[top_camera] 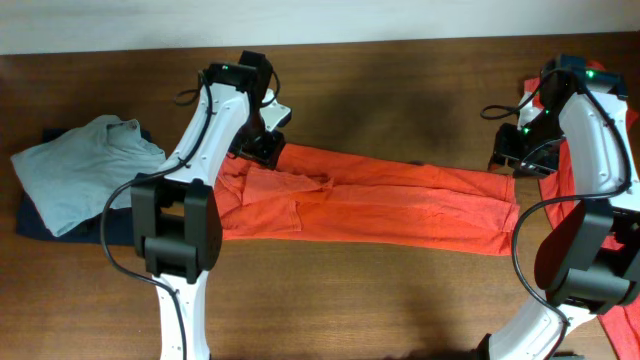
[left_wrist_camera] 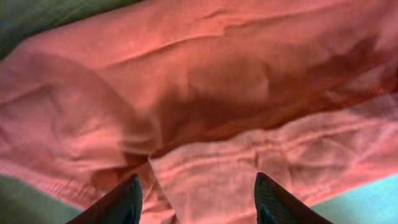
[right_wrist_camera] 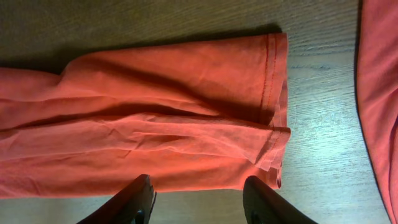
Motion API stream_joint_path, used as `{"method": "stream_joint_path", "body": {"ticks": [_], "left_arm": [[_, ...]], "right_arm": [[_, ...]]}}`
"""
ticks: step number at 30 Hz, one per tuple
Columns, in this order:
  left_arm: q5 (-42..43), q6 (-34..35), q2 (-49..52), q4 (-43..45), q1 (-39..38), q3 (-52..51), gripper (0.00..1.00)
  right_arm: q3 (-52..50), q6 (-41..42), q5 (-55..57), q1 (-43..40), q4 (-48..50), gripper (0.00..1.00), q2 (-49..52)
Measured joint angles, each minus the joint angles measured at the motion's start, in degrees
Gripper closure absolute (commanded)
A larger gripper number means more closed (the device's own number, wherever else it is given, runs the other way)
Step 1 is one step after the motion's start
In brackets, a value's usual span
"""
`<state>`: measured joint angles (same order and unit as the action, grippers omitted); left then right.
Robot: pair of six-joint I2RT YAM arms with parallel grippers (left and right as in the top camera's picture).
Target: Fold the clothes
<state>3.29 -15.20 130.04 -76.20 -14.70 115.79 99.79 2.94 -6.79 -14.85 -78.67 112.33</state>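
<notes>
An orange-red T-shirt [top_camera: 380, 205] lies folded into a long strip across the middle of the table; no lettering shows. My left gripper [top_camera: 262, 148] is open right over its left end, where a sleeve is folded over; the wrist view is filled with the wrinkled shirt cloth [left_wrist_camera: 205, 106] between the open fingers [left_wrist_camera: 196, 202]. My right gripper [top_camera: 508, 158] is open just above the strip's right end. In the right wrist view the hemmed end of the shirt [right_wrist_camera: 186, 124] lies just beyond the open fingers [right_wrist_camera: 198, 199], not held.
A grey-blue garment [top_camera: 85, 170] lies on a dark navy one [top_camera: 35, 220] at the table's left. More orange-red cloth [top_camera: 625, 330] hangs at the right edge, also showing in the right wrist view [right_wrist_camera: 379, 93]. The table is brown wood [top_camera: 400, 90].
</notes>
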Motion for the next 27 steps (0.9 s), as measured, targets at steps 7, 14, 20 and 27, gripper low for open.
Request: {"method": "stream_joint_path", "body": {"ticks": [7,14,20,27], "left_arm": [[-0.17,-0.07,0.07,4.94,0.61,-6.82,0.58],[-0.61,0.00,0.07,6.47,2.38,-7.48,0.75],[-0.57,-0.07,0.07,6.49,2.34,-7.48,1.00],[1.46,0.00,0.17,3.15,2.34,-3.52,1.00]], "right_arm": [[0.00,0.00,-0.02,0.00,0.04,0.48,0.00],[0.00,0.00,0.00,0.00,-0.02,0.48,0.00],[0.00,-0.04,0.00,0.00,-0.39,0.48,0.00],[0.00,-0.09,0.00,0.00,-0.39,0.48,0.00]]}}
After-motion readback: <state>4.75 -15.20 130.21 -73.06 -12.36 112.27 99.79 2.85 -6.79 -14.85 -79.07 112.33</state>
